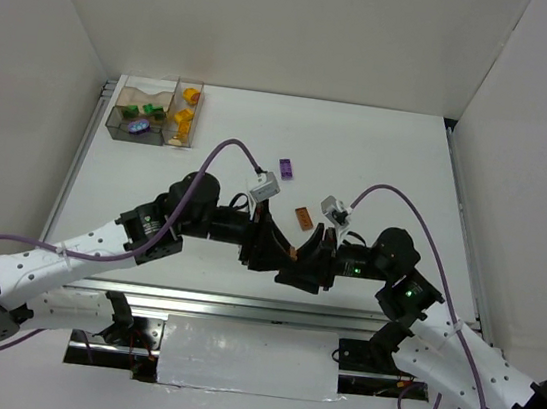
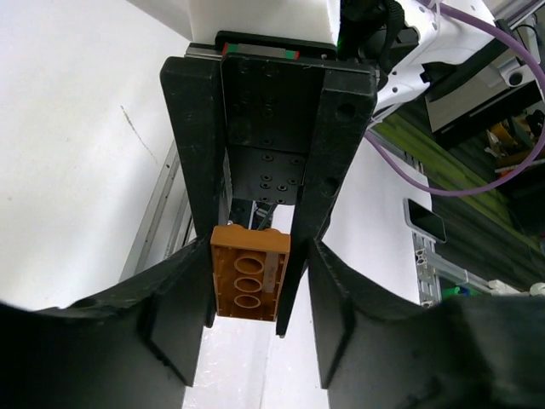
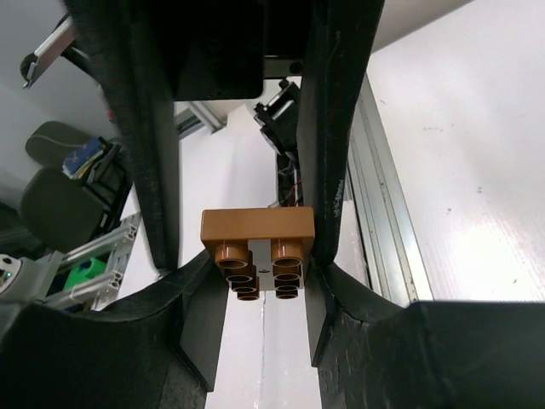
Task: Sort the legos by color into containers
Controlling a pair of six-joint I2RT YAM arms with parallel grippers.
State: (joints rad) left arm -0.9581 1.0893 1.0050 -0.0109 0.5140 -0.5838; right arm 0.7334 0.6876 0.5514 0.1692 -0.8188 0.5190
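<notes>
**Brown brick caught between both sets of fingers, just ahead of the bases**

Nearest you, at 6 o'clock on the desk [image 1: 382,148], the right fingers [image 3: 192,332] are clamped on the sides of the held brown brick [image 3: 258,226], its hollow underside facing the left wrist camera. Your left fingers [image 2: 170,324] meet them head-on and stand slightly wider than the brick, with a gap on one side. I read this as a hand-over, so that the left arm, which is nearer the bins, can carry the brick. Farther out, a loose brown brick [image 1: 301,218] lies at 12 o'clock from the fingers, with a purple brick [image 1: 285,169] beyond it. Farthest, at 10 o'clock, the joined containers [image 1: 115,123] hold green and purple-blue pieces in the wider bin and yellow-orange ones in the narrower. You'll find no readable brand or writing anywhere.
</notes>
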